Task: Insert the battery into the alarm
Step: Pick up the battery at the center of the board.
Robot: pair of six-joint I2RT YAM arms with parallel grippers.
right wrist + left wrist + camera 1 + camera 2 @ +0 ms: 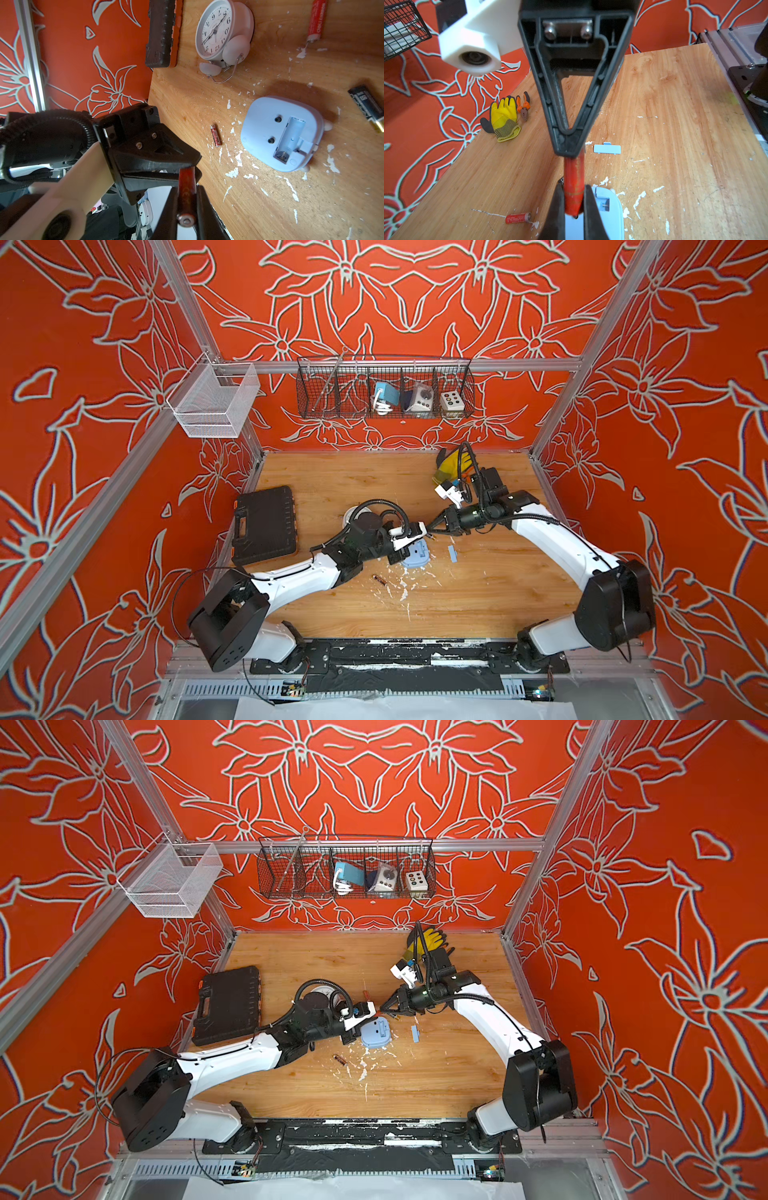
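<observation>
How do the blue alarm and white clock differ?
The blue alarm lies back up, battery bay open and empty; the white clock shows its dial. The blue alarm is a rounded square; the white clock is round with twin bells. Both rest on the table.

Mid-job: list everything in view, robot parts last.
Light-blue plastic alarm: one, face down, compartment open, centre of wooden table.
Light-blue battery cover: one, beside it.
Red cylindrical battery: one, between both grippers.
Small red battery, larger red battery, black battery: one each, loose on table.
White twin-bell clock: one, behind left arm.
Black tool case: one, table's left.
Yellow work glove, orange-handled pliers: one each, far right corner.
Black wire basket: one, back wall.
White mesh basket: one, left rail.
Left gripper, right gripper: black, both shut on that battery.
</observation>
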